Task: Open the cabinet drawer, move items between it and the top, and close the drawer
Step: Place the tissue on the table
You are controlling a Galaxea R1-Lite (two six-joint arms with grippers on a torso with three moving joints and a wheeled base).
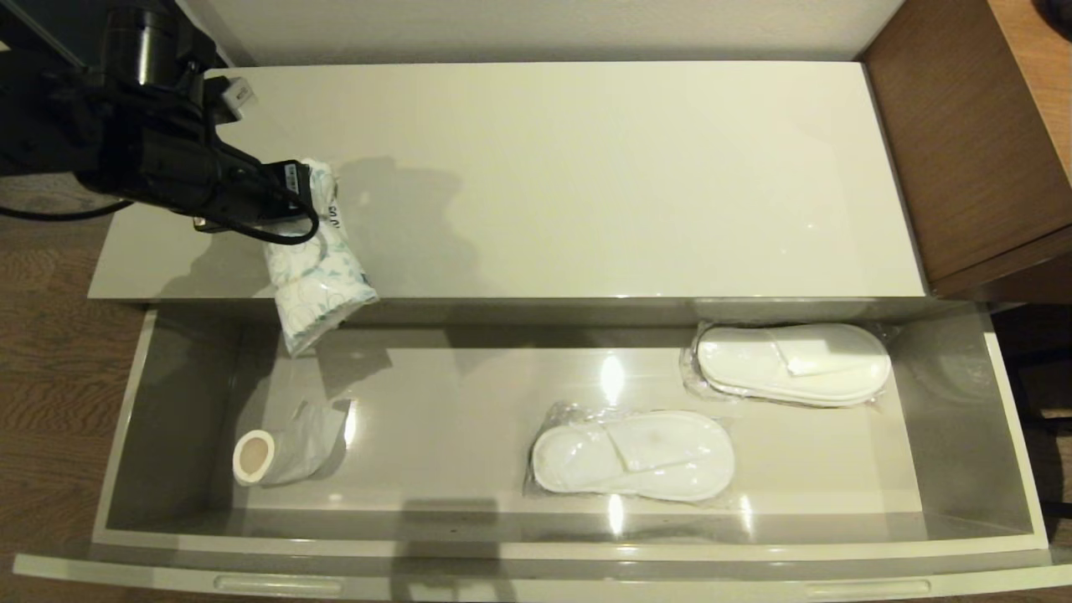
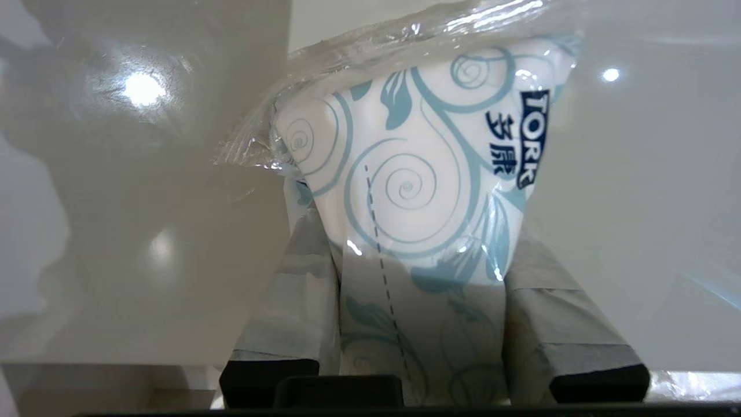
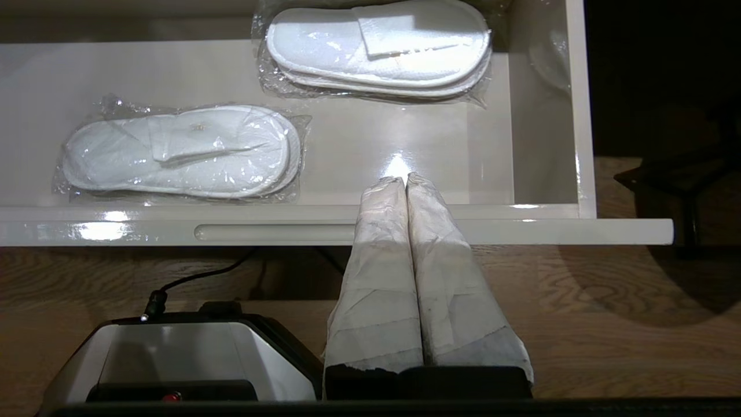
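Observation:
The cabinet drawer (image 1: 1009, 435) stands pulled wide open below the glossy cream top (image 1: 586, 167). My left gripper (image 1: 295, 199) is shut on the upper end of the tissue pack (image 1: 322, 285), white with pale blue swirls. The pack hangs tilted over the top's front-left edge, its lower end over the drawer's back left. In the left wrist view the pack (image 2: 417, 168) sits squeezed between both taped fingers (image 2: 301, 289) of that gripper (image 2: 414, 231). My right gripper (image 3: 407, 182) is shut with nothing in it, parked before the drawer front (image 3: 87, 231), outside the head view.
Two plastic-wrapped pairs of white slippers (image 1: 632, 454) (image 1: 791, 362) lie in the drawer's middle and right. A wrapped paper roll (image 1: 276, 452) lies at its front left. Brown wood furniture (image 1: 963, 142) borders the top on the right. The robot's base (image 3: 173, 353) is below the right wrist.

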